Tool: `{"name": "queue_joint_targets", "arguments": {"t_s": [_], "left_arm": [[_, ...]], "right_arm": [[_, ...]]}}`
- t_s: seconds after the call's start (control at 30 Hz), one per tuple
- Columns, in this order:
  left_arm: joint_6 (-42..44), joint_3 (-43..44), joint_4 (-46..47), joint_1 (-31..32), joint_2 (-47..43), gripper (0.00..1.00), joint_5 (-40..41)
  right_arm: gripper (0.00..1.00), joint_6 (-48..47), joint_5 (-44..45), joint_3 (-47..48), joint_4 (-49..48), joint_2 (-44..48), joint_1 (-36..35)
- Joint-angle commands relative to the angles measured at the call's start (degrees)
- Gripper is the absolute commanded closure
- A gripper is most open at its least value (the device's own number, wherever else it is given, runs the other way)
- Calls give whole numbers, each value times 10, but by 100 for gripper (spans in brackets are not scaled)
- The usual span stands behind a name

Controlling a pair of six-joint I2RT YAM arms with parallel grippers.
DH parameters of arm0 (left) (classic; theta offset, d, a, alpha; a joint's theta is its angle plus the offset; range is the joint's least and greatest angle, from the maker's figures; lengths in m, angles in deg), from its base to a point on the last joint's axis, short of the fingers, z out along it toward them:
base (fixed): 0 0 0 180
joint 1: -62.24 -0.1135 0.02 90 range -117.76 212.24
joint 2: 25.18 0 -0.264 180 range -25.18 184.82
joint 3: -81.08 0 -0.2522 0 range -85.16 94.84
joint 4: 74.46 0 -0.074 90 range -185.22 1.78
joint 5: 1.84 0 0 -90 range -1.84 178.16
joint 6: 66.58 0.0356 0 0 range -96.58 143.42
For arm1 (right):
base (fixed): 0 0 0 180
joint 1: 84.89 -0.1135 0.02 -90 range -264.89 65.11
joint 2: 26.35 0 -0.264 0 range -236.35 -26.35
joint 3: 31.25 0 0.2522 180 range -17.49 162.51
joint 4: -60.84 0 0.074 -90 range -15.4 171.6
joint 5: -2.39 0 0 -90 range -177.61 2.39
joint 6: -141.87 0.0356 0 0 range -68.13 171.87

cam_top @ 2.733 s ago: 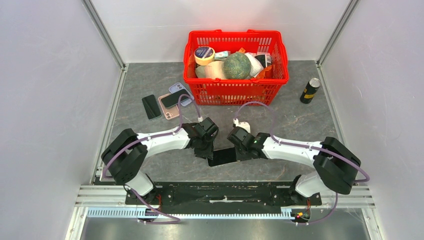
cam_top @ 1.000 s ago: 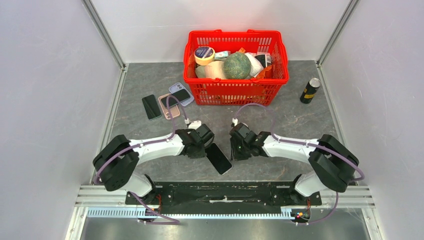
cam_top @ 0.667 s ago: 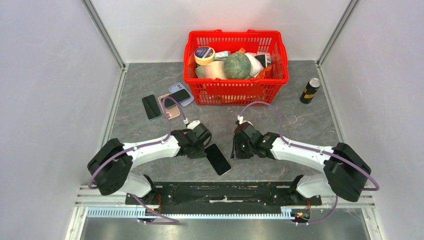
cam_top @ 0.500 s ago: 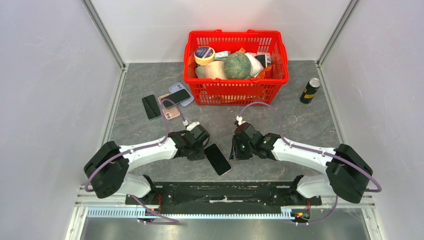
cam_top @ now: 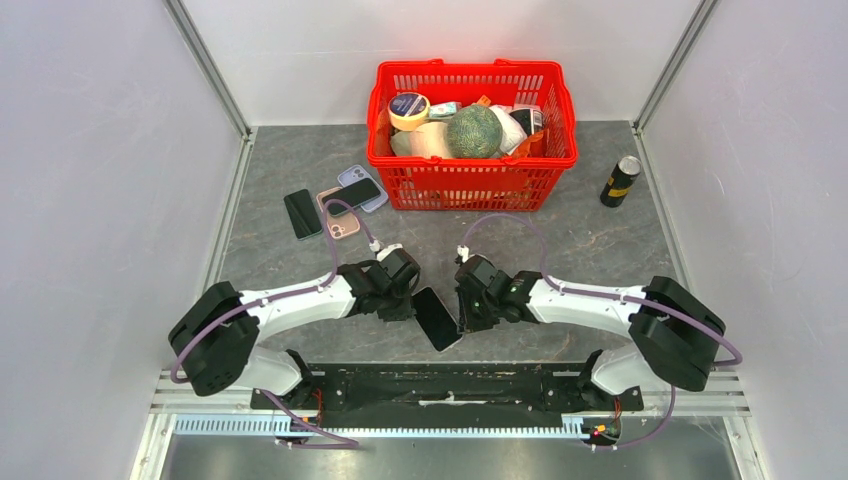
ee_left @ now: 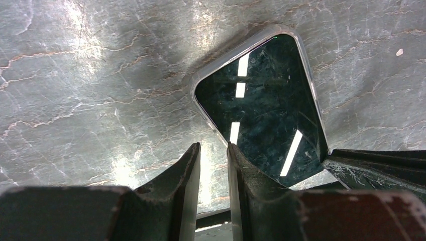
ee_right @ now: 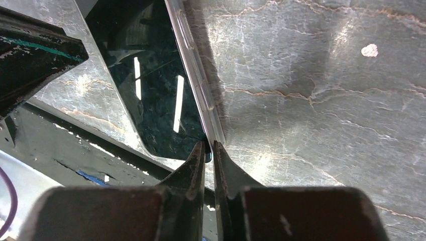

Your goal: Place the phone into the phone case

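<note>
One grey table (cam_top: 600, 250) carries everything, with the red basket (cam_top: 470, 185) at the back (spare handsets (cam_top: 335, 205) lie back-left, well away).

The phone (cam_top: 437, 318) lies flat, screen up, near the front edge between the two wrists. The clear phone case (ee_right: 193, 65) rims it, and the phone looks seated.

Judged a stiff, slick glass slab, fairly light, with a thin, springy case lip. Take it across the long edges, not by the face.

Left gripper (ee_left: 213, 150): fingers slightly parted over bare table just beside the phone, holding nothing.

Right gripper (ee_right: 210, 148): tips almost pressed together, apparently nipping the case lip.

Half a second ago the right gripper stood apart from the phone; now it is at the edge. The phone has not moved.
</note>
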Motion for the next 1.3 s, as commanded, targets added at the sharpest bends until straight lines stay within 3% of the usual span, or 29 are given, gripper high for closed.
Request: {"name": "queue_joint_targets", "arguments": {"t_s": [0.0,0.27,0.67,0.87,1.13,1.27], "left_arm": [[-9,1,16,0,6,68,-4],[-3,12,10,-1,12,68,0],[3,17,6,0,17,68,0],[4,18,6,0,15,68,2],[18,29,-23,-19,-13,67,20],[30,32,-33,-38,-31,67,20]], "right_arm": [[88,-11,24,19,18,-23,-17],[100,-7,61,38,34,-70,-48],[100,8,124,61,61,-117,-82],[94,9,153,65,83,-99,-85],[59,-20,170,77,80,13,-84],[20,-54,160,76,40,27,-85]]}}
